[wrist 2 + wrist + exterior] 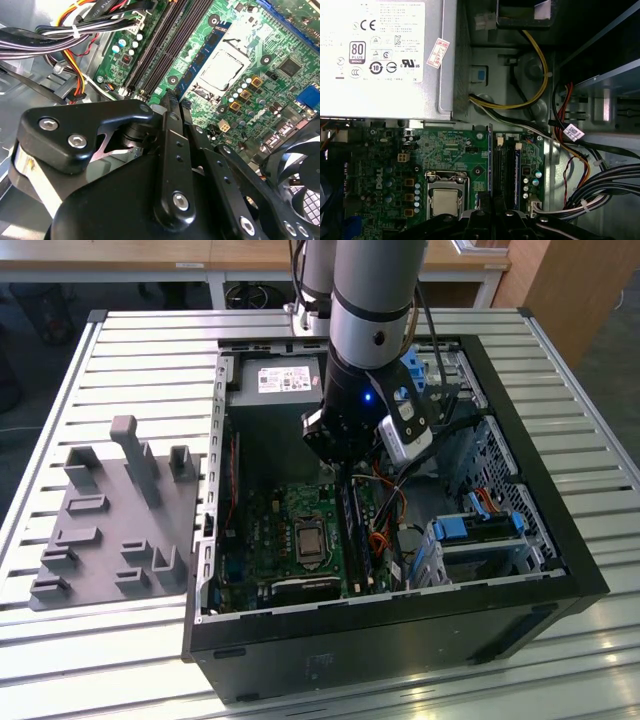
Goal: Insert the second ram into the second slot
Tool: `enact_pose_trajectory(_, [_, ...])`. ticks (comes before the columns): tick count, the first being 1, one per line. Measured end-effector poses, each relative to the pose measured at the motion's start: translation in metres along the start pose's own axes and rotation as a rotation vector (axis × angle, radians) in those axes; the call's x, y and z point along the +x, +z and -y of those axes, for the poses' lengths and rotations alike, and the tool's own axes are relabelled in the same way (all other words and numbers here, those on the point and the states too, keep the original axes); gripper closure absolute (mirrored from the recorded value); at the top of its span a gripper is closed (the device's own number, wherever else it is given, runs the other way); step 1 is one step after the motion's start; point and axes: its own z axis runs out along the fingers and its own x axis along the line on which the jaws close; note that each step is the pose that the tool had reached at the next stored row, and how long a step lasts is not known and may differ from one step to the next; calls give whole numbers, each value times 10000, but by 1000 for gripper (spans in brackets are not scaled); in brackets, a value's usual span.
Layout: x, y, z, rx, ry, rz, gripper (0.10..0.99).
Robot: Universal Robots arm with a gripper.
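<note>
One long, thin, flat blue memory stick (202, 57) clenched in black hand (176, 102); long axis parallel to black memory slots (157, 47), just beside them.

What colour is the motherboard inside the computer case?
The motherboard is green, clearest in the first wrist view.
</note>
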Motion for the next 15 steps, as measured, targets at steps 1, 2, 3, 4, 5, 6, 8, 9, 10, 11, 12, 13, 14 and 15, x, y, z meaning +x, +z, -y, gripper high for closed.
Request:
enact_pose_trajectory(1, [0, 0, 0, 3, 0, 0, 949])
enact_pose_trajectory(2, [0, 1, 5, 2, -1, 1, 949])
enact_pose_trajectory(3, [0, 1, 13, 3, -1, 0, 949])
enact_pose_trajectory(4, [0, 1, 23, 4, 0, 0, 949])
enact_pose_trajectory(5, [0, 1, 33, 5, 0, -1, 949])
enact_pose_trajectory(6, [0, 1, 44, 5, 1, -2, 949])
enact_pose_trajectory(8, [1, 2, 70, 5, 5, -13, 949])
enact_pose_trajectory(9, [1, 4, 87, 6, 9, -22, 949])
enact_pose_trajectory(10, [1, 8, 103, 5, 12, -37, 949])
enact_pose_trajectory(11, [0, 13, 114, 4, 17, -57, 949])
enact_pose_trajectory(12, [-3, 19, 124, 5, 23, -74, 949])
enact_pose_trajectory(13, [-8, 28, 129, 2, 30, -86, 949])
enact_pose_trajectory(14, [-16, 38, 131, 1, 39, -92, 949])
enact_pose_trajectory(15, [-28, 45, 132, 2, 47, -94, 949])
